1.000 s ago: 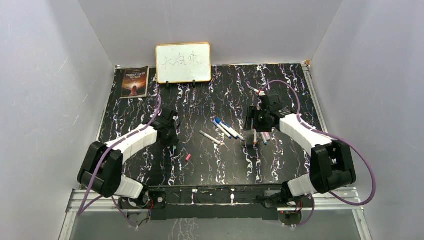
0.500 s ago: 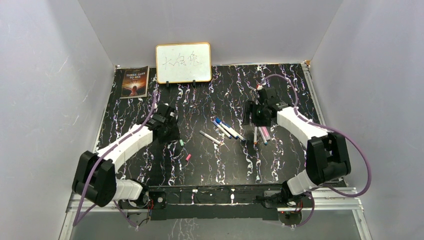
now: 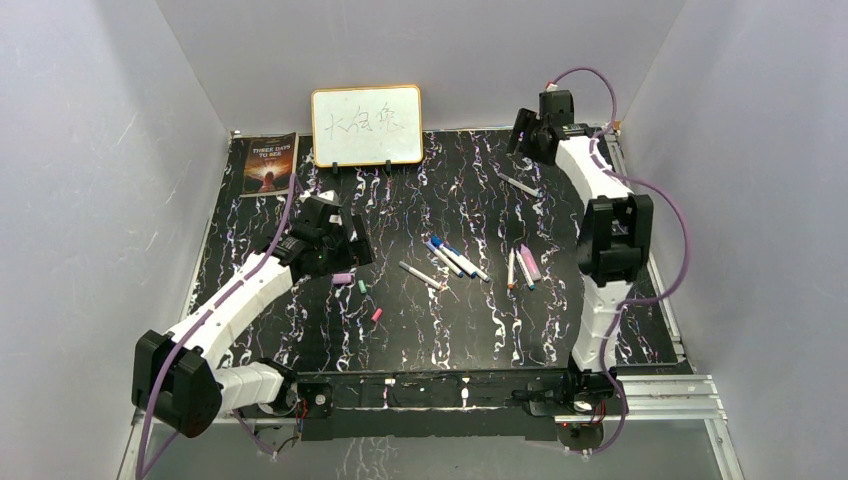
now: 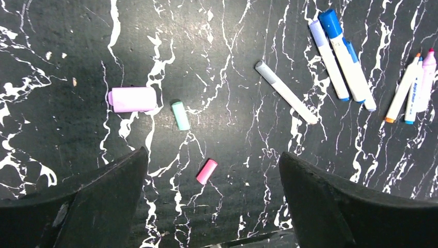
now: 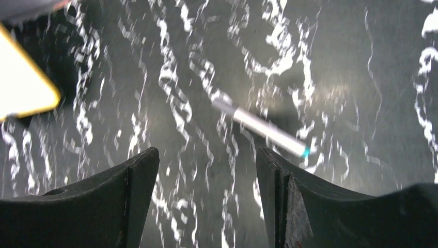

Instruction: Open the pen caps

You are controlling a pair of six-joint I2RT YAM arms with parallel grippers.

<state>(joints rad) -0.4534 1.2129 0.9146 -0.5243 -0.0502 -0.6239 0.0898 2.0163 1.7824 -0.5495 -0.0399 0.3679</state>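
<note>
Three loose pen caps lie under my left gripper (image 4: 213, 154), which hangs open and empty above the mat: a lilac cap (image 4: 133, 99), a teal cap (image 4: 181, 115) and a pink cap (image 4: 206, 171). From above, the left gripper (image 3: 345, 256) hangs just above the lilac cap (image 3: 343, 278). Pens lie mid-table: a grey-tipped one (image 4: 285, 93), blue-capped ones (image 4: 341, 59) and a small bunch (image 4: 413, 88). My right gripper (image 3: 527, 134) is high at the back right, open and empty (image 5: 206, 152), above a lone pen (image 5: 261, 129) with a teal end.
A whiteboard (image 3: 366, 125) stands at the back, its yellow-edged corner (image 5: 26, 82) in the right wrist view. A book (image 3: 270, 164) lies at the back left. Grey walls close in on three sides of the black marbled mat (image 3: 430, 330).
My left gripper has opened wide and drawn back; the teal cap, then the lilac cap, now lie on the mat. The right arm swung from the pen bunch to the back right.
</note>
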